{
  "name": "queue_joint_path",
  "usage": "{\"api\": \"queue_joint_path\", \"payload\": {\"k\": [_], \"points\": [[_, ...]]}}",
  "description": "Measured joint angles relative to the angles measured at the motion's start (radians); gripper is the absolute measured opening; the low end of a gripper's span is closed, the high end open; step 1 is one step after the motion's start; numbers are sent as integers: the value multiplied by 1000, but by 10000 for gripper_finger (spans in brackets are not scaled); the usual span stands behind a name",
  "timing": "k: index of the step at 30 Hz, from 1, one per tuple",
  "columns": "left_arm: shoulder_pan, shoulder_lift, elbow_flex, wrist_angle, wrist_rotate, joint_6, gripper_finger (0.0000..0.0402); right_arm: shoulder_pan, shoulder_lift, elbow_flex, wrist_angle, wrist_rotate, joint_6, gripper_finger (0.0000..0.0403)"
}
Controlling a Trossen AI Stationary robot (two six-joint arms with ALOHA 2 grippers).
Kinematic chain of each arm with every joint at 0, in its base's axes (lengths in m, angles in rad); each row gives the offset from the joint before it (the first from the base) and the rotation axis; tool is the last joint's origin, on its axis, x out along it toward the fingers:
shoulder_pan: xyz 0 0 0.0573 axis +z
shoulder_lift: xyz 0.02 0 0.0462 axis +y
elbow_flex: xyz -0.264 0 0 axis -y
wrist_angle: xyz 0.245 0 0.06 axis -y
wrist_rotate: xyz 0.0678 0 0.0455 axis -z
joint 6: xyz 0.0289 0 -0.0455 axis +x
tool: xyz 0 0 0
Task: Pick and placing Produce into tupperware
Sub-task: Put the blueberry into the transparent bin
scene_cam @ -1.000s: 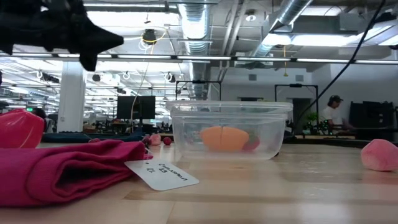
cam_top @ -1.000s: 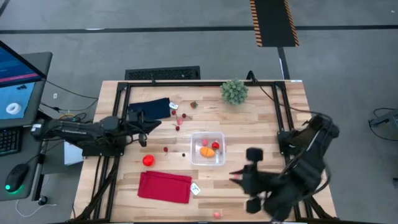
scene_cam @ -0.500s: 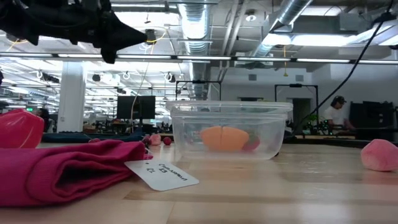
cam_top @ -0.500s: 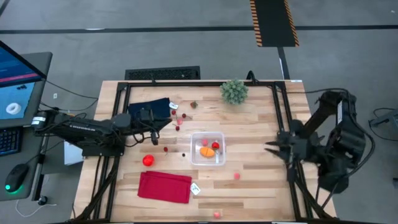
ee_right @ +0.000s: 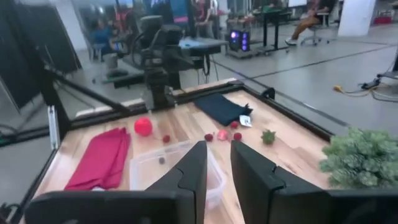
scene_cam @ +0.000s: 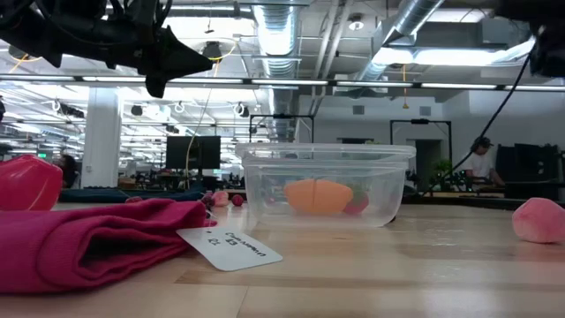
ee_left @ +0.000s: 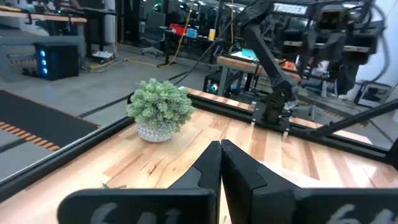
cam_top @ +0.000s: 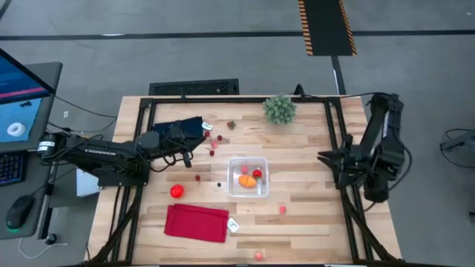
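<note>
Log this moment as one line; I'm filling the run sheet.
left gripper: shut, above table near navy cloth | right gripper: slightly open, at right edge | tupperware: holds orange piece

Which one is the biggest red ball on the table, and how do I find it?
Start at the flat red cloth lying near the front edge of the wooden table. Just beyond the cloth's left end sits one round red toy fruit, alone on bare wood. It is clearly larger than the tiny red and pink pieces scattered nearer the navy cloth.
</note>
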State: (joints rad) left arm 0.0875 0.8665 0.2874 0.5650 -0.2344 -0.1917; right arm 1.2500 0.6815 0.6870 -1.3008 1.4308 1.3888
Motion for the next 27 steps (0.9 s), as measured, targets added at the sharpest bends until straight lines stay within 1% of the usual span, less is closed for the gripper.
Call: {"api": "queue_joint_path", "payload": {"k": [3,6,8,10,14,15,19,21,24,27], "points": [[0,0,0,-7,-1,6,0,32,-91,-56,23,61,-4,82],[0,0,0,-9,-10,5,0,71,-144,-74,84,136,-30,69],[0,0,0,-9,-10,-23,0,63,-163,-75,159,139,7,62],[0,0,0,-9,-9,-34,0,23,-168,-74,188,138,36,60],[-1,0,0,-18,-5,-38,0,-47,-158,-75,169,35,95,60],[-1,0,0,-21,-5,-40,0,-63,-153,-79,171,32,107,60],[-1,0,0,-28,-5,-54,0,-132,-160,-125,137,57,112,60],[-1,0,0,-28,-6,-54,0,-163,-165,-170,126,74,135,60],[-1,0,0,-12,-23,-45,0,-175,-186,-250,118,96,230,60],[-1,0,0,16,-43,-23,0,-161,-214,-315,79,117,312,59]]}}
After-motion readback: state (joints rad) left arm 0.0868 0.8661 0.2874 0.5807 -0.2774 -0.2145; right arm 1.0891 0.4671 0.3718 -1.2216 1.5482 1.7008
